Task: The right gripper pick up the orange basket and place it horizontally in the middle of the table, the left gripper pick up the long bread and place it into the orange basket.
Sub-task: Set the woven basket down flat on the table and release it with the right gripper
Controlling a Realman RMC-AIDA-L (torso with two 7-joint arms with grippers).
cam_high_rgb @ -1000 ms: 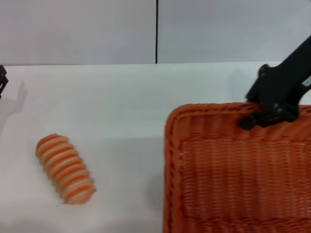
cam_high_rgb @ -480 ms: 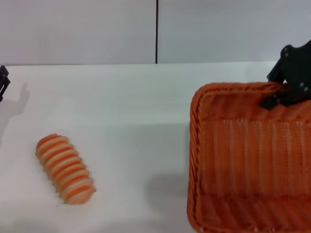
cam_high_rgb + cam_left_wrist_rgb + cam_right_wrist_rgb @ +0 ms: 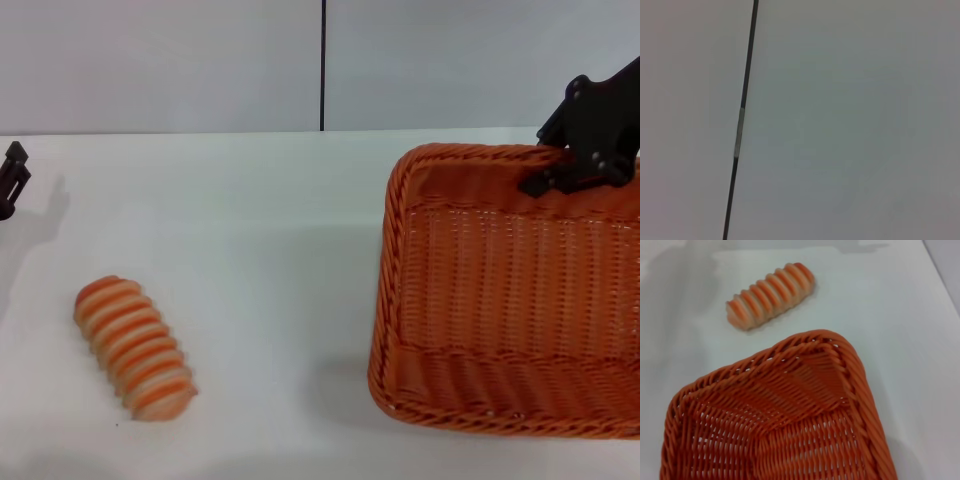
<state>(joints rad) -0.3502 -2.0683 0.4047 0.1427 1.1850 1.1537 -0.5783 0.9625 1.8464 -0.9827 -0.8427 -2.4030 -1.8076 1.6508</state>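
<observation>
Basket (image 3: 500,300) hangs tilted from the right hand (image 3: 560,172), clamped on its far rim, above the worktop (image 3: 250,220).

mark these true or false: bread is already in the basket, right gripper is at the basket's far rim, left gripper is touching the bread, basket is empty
1. The long bread is in the orange basket. False: it lies on the table, to the basket's left.
2. The right gripper is at the basket's far rim. True.
3. The left gripper touches the bread. False: it is at the table's far left edge, apart from the bread.
4. The basket is empty. True.
</observation>
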